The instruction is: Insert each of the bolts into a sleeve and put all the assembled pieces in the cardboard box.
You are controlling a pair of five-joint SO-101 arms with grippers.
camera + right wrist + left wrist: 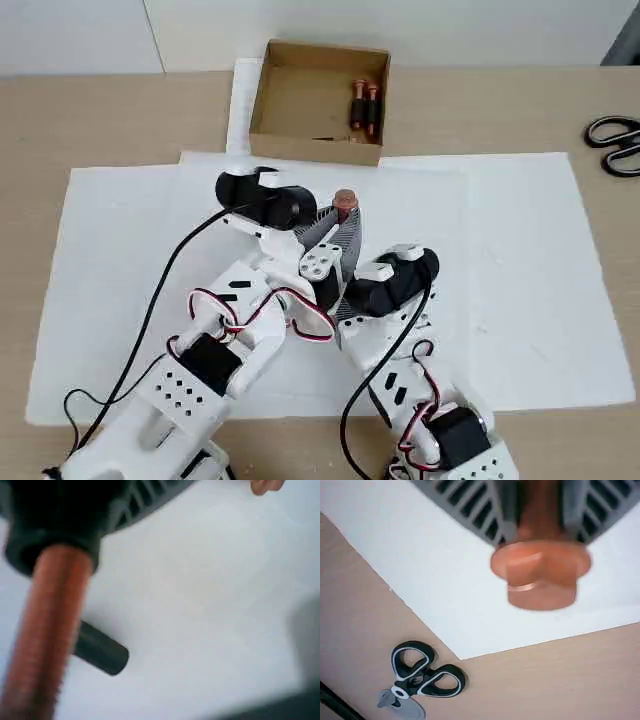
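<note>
High view: both arms meet mid-sheet on the white paper [500, 260], and their motors and brackets bury the spot where the fingers come together. What sticks out is the copper head of a bolt [345, 200], held up off the sheet just short of the cardboard box [262, 100].

Left wrist view: left gripper [540, 510] is closed on the bolt. Its grey ribbed fingers [505, 510] sit tight on either side of the shank, which is mostly sunk between them. The head pokes out past the tips. It's blurred, smooth copper-brown, a round flange with a stepped cap. Scissors [422, 675] with black handles lie on the bare table [560, 680] past the paper's corner.

Right wrist view: right gripper [75, 530] looks clamped on a black sleeve [50, 545]. One ribbed finger [140, 500] is visible and the other side is lost in dark blur, so that grip is my best read. A threaded copper shank comes out of that sleeve toward the camera and its end is cut off by the frame. It's the same colour as the bolt, so the bolt appears to be through the sleeve.

A loose sleeve [102, 654], short and black, lies on its side on the paper, one end hidden behind the shank. A small copper bit [267, 485] is cut off by the frame, and I can't tell what it is.

In the box, two assembled pieces [365, 105] lie side by side near the wall on the scissors side. They have copper ends and black middles.
</note>
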